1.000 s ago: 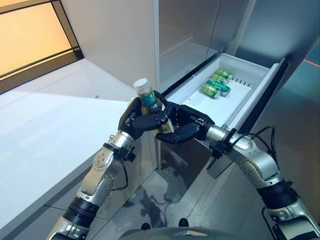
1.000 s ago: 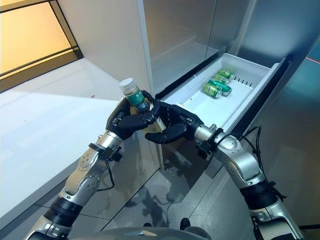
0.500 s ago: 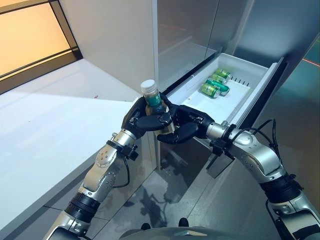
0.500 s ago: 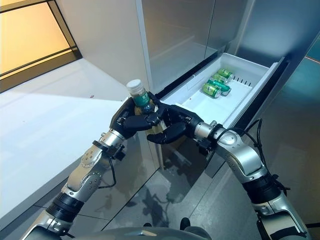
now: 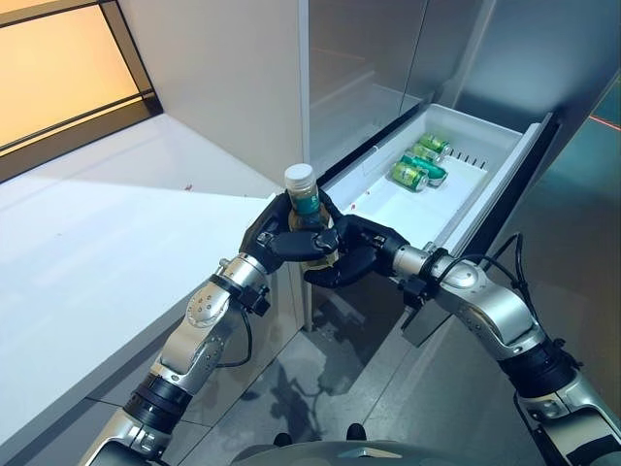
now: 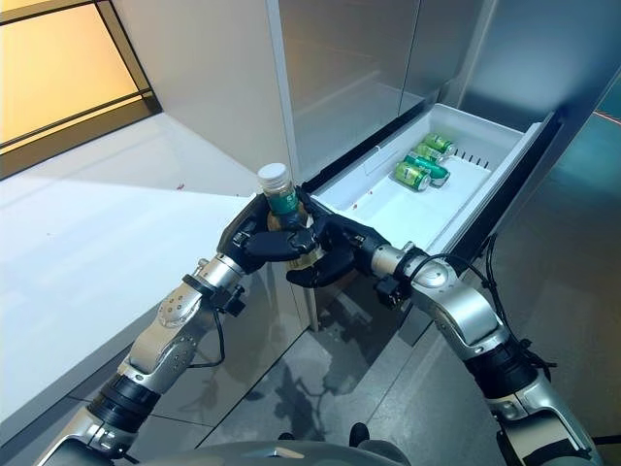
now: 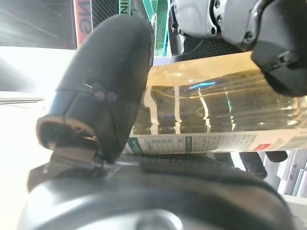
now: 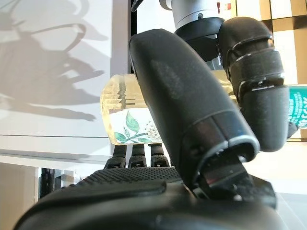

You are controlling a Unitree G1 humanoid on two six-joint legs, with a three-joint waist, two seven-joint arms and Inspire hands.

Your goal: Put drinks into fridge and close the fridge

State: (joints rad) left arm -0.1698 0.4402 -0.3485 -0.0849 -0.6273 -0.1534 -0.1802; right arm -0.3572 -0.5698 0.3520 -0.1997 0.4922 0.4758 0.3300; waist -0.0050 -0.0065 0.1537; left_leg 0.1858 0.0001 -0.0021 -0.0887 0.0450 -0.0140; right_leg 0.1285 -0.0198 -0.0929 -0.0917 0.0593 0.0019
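A drink bottle (image 5: 307, 202) with a white cap, a green label and yellowish tea stands nearly upright in the air, by the near left corner of the open white fridge drawer (image 5: 485, 209). My left hand (image 5: 279, 239) is curled round it from the left. My right hand (image 5: 351, 254) is open round its lower part from the right. In the left wrist view my thumb (image 7: 105, 81) lies over the bottle (image 7: 206, 110). In the right wrist view my thumb (image 8: 182, 96) crosses the bottle (image 8: 120, 115). Green cans (image 5: 417, 163) lie at the drawer's far end.
A white counter (image 5: 87, 243) runs along the left, with an orange-lit window (image 5: 58, 68) behind it. The fridge's steel front (image 5: 369, 58) rises behind the drawer. The drawer's dark front panel (image 5: 529, 165) juts out to the right over a glossy floor (image 5: 320, 388).
My left hand has carried the bottle a little to the right, toward the drawer's corner. The bottle has turned from leaning left to nearly upright.
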